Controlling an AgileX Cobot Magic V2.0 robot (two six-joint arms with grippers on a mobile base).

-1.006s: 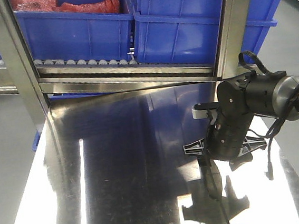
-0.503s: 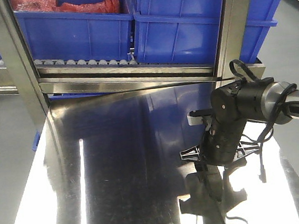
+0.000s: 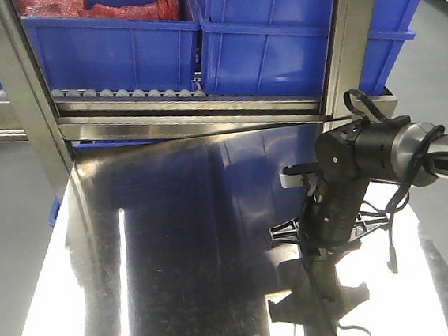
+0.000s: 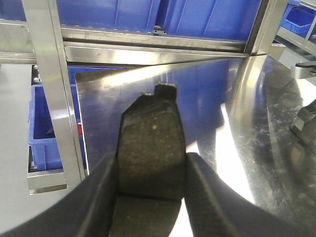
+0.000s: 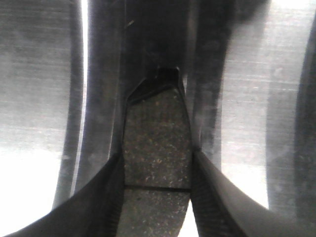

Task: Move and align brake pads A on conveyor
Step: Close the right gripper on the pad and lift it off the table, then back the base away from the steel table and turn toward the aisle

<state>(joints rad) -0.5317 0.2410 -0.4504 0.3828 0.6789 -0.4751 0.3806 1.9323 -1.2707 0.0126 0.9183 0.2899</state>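
Observation:
In the left wrist view a brake pad A (image 4: 150,131) stands lengthwise between my left gripper's (image 4: 152,163) fingers, grey face with its centre groove up, held above the shiny steel tabletop (image 4: 247,123). Looking down from the right wrist, a second brake pad A (image 5: 155,123) is clamped in my right gripper (image 5: 157,158), its tip close over the steel and its own reflection. From the front, the right gripper (image 3: 315,246) points down at the tabletop's right side. The conveyor is out of view. The left arm does not show in the front view.
Blue bins (image 3: 275,36) sit on a steel roller rack (image 3: 129,94) at the table's far edge, between two steel uprights (image 3: 22,92). The left upright (image 4: 54,89) and a lower blue bin (image 4: 44,128) stand at the table's left edge.
The right arm has shifted left and slightly down toward the steel tabletop, still holding its pad.

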